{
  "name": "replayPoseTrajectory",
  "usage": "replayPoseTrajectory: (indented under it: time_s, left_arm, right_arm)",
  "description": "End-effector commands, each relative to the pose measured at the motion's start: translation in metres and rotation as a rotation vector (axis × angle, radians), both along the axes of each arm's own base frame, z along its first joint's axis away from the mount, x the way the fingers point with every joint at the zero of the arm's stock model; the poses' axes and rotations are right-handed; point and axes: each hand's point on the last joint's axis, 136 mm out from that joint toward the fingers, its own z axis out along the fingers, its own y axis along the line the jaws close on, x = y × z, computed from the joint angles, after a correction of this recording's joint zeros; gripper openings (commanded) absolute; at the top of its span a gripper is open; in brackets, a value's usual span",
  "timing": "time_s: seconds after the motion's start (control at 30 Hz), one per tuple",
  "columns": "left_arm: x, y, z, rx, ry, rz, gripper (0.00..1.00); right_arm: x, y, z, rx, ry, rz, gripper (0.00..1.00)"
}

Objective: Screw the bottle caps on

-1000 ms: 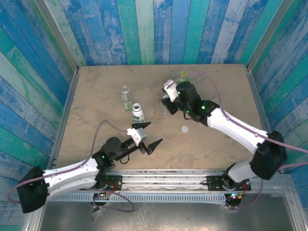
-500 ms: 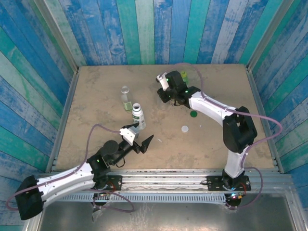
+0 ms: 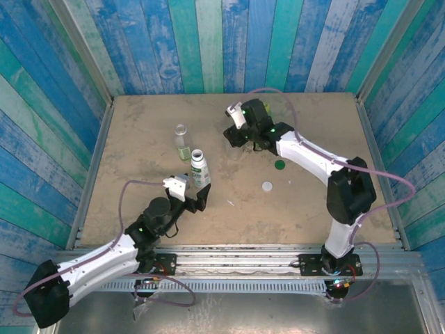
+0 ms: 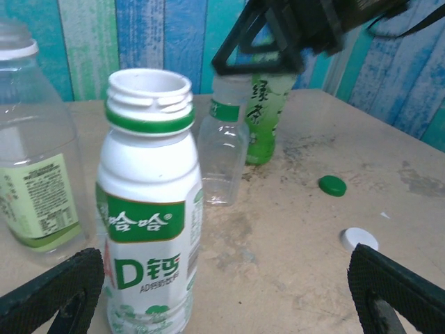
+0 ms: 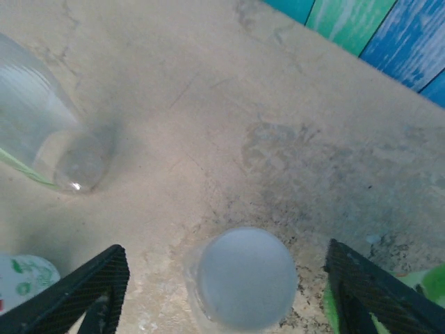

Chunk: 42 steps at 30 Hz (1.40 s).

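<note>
My right gripper (image 3: 241,137) (image 5: 226,296) hangs open over a small clear bottle (image 4: 222,156) that wears a white cap (image 5: 245,278). Its fingers stand wide on either side of that cap, touching nothing. My left gripper (image 3: 195,191) (image 4: 226,306) is open, above the table. The white-labelled bottle (image 3: 199,167) (image 4: 149,209) stands uncapped just beyond its fingertips, close to the left one. A second clear bottle (image 3: 182,142) (image 4: 35,174) stands behind it. The translucent green bottle (image 3: 265,109) (image 4: 268,118) is at the back. A dark green cap (image 3: 279,165) (image 4: 332,185) and a white cap (image 3: 267,186) (image 4: 359,239) lie loose.
The sandy table (image 3: 139,125) is walled by blue and green striped panels (image 3: 208,42) on three sides. The two loose caps lie in the open stretch right of centre, in front of the right arm's forearm (image 3: 306,156).
The right gripper has opened and let go of the white cap on the clear bottle. The left gripper has moved left, and the white-labelled bottle now stands just ahead of its fingers.
</note>
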Motion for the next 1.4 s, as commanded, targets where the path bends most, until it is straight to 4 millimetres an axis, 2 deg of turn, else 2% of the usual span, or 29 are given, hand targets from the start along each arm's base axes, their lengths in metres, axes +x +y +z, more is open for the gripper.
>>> replayPoseTrajectory:
  time_s: [0.0, 0.27, 0.6, 0.8, 0.97, 1.27, 1.37]
  left_arm:
    - [0.005, 0.008, -0.008, -0.010, 0.031, 0.039, 0.94]
    - [0.023, 0.017, -0.006, -0.022, -0.012, 0.064, 0.94]
    - [0.045, 0.015, -0.002, 0.031, -0.106, 0.087, 0.94]
    - [0.056, 0.011, 0.000, 0.036, -0.137, 0.091, 0.94]
    - [0.066, 0.007, 0.001, 0.046, -0.152, 0.095, 0.94]
    - [0.082, -0.005, -0.004, 0.056, -0.152, 0.068, 0.95]
    - [0.085, -0.009, -0.007, 0.059, -0.147, 0.057, 0.98]
  right_arm:
    - [-0.021, 0.006, 0.035, 0.011, -0.069, 0.058, 0.81]
    - [-0.055, 0.002, 0.046, 0.042, -0.070, 0.098, 0.84]
    - [-0.087, -0.025, 0.034, 0.059, -0.038, 0.079, 0.84]
    - [-0.100, -0.039, 0.028, 0.066, -0.041, 0.058, 0.86]
    - [-0.109, -0.046, 0.028, 0.095, -0.065, 0.055, 1.00]
    - [-0.126, -0.052, 0.029, 0.137, -0.120, 0.105, 1.00]
    - [-0.123, -0.064, 0.025, 0.161, -0.113, 0.033, 1.00]
